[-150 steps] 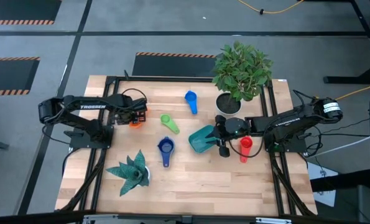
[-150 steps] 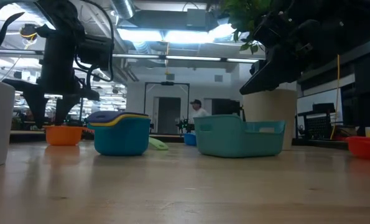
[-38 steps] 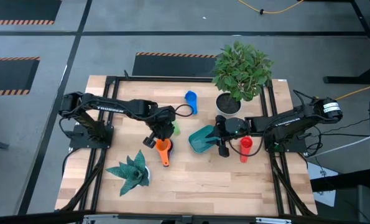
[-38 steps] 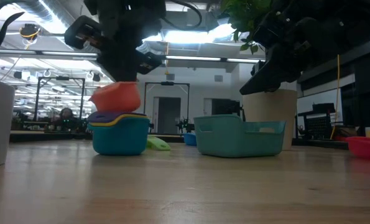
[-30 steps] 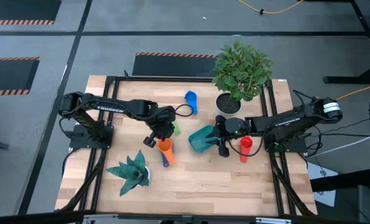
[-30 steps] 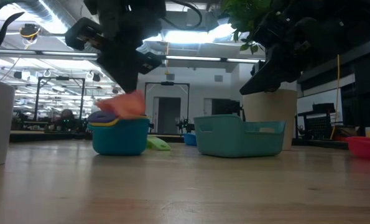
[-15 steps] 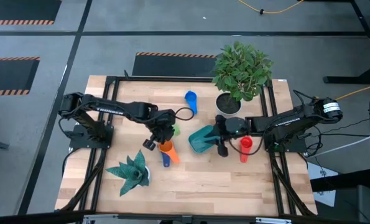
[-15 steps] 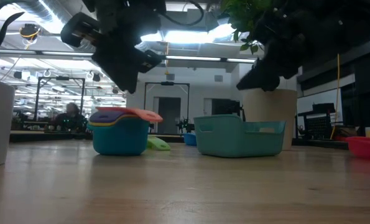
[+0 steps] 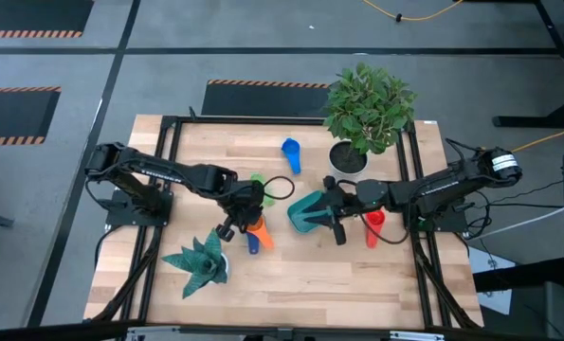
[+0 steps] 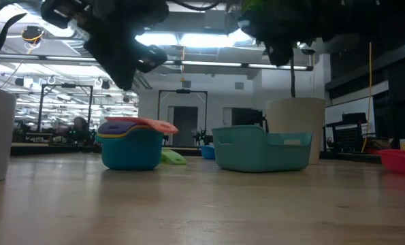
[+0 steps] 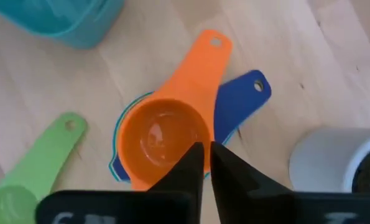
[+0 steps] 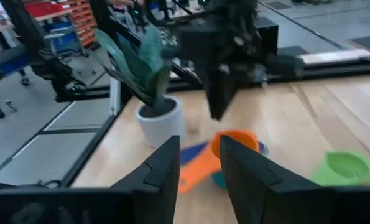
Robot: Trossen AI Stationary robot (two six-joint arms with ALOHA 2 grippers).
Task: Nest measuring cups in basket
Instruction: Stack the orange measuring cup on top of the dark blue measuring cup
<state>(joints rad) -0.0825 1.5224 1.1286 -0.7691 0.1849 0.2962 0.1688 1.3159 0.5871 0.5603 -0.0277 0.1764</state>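
Observation:
An orange measuring cup (image 11: 163,134) sits nested in the stack of cups (image 10: 131,144) on the table; the dark blue handle (image 11: 244,93) sticks out beneath it. My left gripper (image 11: 204,163) hovers shut just above the stack (image 9: 253,230), touching nothing. A green cup (image 11: 23,183), a mid-blue cup (image 9: 291,152) and a red cup (image 9: 373,223) lie singly on the wood. The teal basket (image 9: 308,210) stands on its base (image 10: 260,150). My right gripper (image 12: 198,168) hangs open above the basket's right side, pointing across the table, with nothing between its fingers.
A leafy plant in a white pot (image 9: 350,156) stands behind the basket. A spiky plant in a white pot (image 9: 201,258) stands near the front left, close to the stack. Bare wood lies along the near edge (image 9: 338,284).
The orange cup has left my left gripper, dropped from a tilt and settled level in the stack. My left gripper has reached out toward the near right and risen a little. My right gripper has lifted off the basket's right side and tipped up toward level.

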